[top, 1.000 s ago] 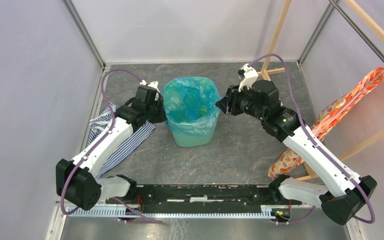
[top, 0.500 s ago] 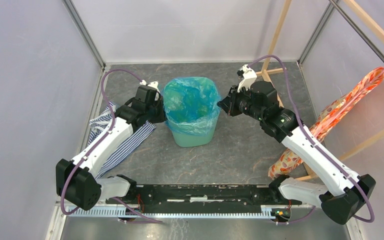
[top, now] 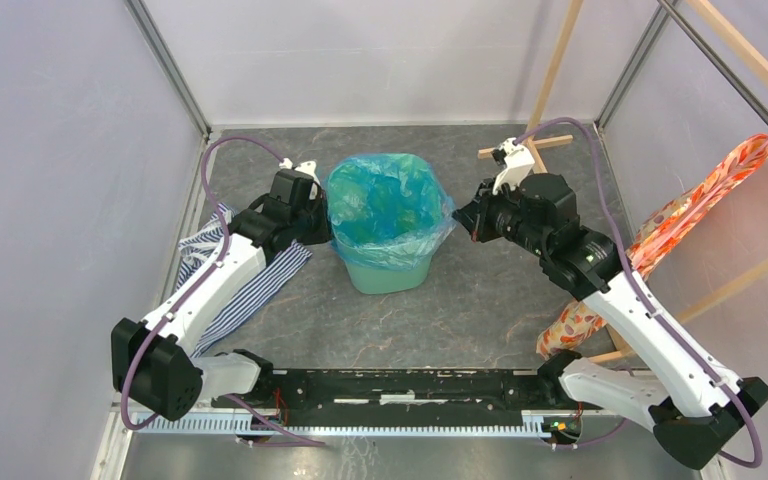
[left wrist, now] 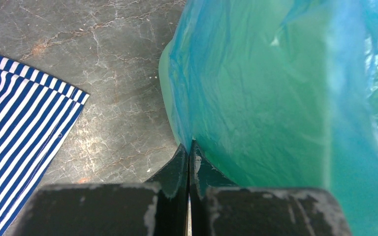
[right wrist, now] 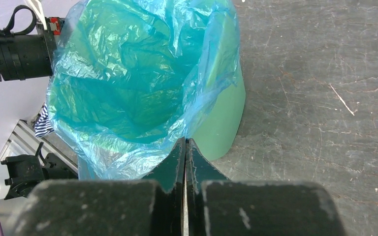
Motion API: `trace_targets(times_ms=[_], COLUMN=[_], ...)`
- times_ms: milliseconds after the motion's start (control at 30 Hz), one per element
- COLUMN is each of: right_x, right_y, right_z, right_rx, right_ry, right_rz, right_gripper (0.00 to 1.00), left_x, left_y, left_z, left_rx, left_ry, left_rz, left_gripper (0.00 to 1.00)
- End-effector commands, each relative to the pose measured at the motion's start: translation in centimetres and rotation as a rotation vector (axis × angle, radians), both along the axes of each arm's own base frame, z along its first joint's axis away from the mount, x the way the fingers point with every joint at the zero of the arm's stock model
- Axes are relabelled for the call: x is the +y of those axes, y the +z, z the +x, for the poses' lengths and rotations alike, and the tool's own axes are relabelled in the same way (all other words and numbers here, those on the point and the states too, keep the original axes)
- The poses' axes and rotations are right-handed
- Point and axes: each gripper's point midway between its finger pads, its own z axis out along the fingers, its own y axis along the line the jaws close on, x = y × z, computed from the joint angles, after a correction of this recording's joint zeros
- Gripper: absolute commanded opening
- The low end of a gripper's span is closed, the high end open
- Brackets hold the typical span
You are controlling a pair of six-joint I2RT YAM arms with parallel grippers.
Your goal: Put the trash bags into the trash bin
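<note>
Trash bag [top: 380, 200] drapes the trash bin [top: 392, 275], hiding its rim from me; striped cloth [left wrist: 15, 132] runs off-frame.

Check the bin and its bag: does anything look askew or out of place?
Yes. The light-blue bag lines the mint-green bin unevenly: its right edge is drawn out past the rim, pinched by the right gripper, while the left gripper pinches the opposite side. A striped cloth lies beside the bin.
</note>
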Motion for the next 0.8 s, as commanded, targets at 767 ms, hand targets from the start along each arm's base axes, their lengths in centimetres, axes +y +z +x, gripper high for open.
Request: trace_targets(times_ms=[767], right_x=[-2.1], right_y=[-10.9], right_z=[0.3], right_rx=[0.123], right_ry=[-0.084], right_rz=[-0.181], right_gripper=[0.00], left_x=[0.5], left_y=[-0.9], left_z=[1.4], left_rx=[-0.010], left_ry=[0.074], left_rz=[0.017], left_gripper=[0.02])
